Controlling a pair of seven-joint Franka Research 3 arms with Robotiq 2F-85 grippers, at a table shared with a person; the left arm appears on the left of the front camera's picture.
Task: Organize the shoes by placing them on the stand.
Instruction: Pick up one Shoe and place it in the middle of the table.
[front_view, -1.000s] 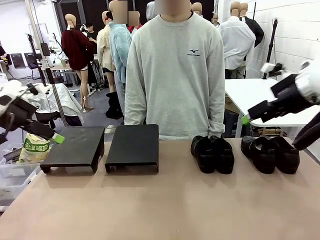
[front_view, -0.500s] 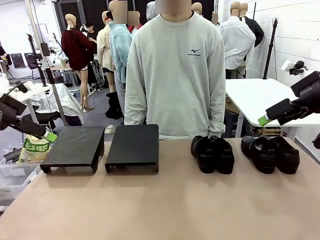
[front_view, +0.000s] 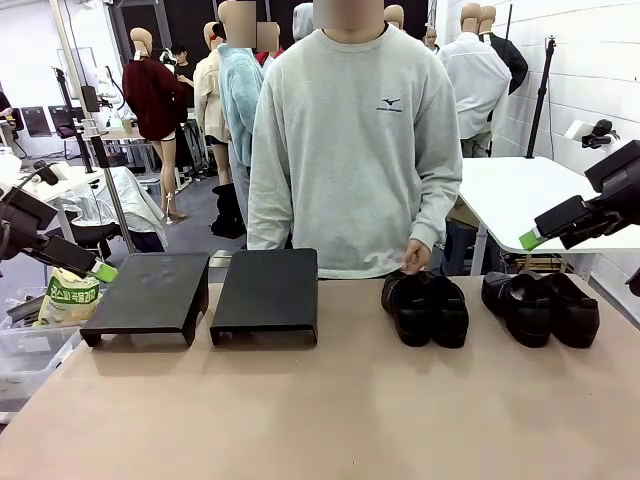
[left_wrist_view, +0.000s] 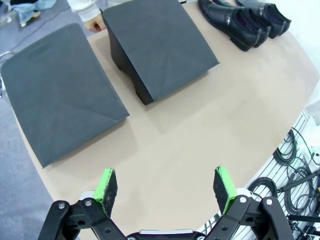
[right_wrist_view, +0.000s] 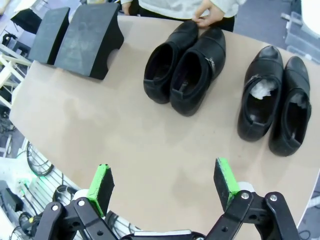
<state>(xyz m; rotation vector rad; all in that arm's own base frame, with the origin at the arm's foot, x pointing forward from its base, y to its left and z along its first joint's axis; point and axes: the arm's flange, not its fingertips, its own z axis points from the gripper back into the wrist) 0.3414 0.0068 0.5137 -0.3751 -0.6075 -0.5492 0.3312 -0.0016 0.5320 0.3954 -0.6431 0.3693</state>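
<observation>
Two pairs of black shoes stand on the table's right half: a middle pair (front_view: 425, 308) (right_wrist_view: 185, 67) and a right pair (front_view: 540, 305) (right_wrist_view: 275, 100). A person's hand (front_view: 413, 258) (right_wrist_view: 210, 15) touches the far end of the middle pair. Two black stands sit at the left, an outer stand (front_view: 145, 290) (left_wrist_view: 55, 90) and an inner stand (front_view: 268, 290) (left_wrist_view: 157, 47). My left gripper (front_view: 100, 270) (left_wrist_view: 165, 182) hangs open beyond the table's left edge, above the outer stand's corner. My right gripper (front_view: 532, 238) (right_wrist_view: 162, 185) is open, high above the right pair.
The person in a grey sweatshirt (front_view: 350, 140) stands at the far edge. A green and white bag (front_view: 68, 298) lies off the table's left side. A white table (front_view: 510, 195) stands behind on the right. The tan tabletop (front_view: 320, 400) in front is bare.
The right arm has drawn back to the right and the left arm slightly to the left. The person's hand has come down onto the middle pair of shoes.
</observation>
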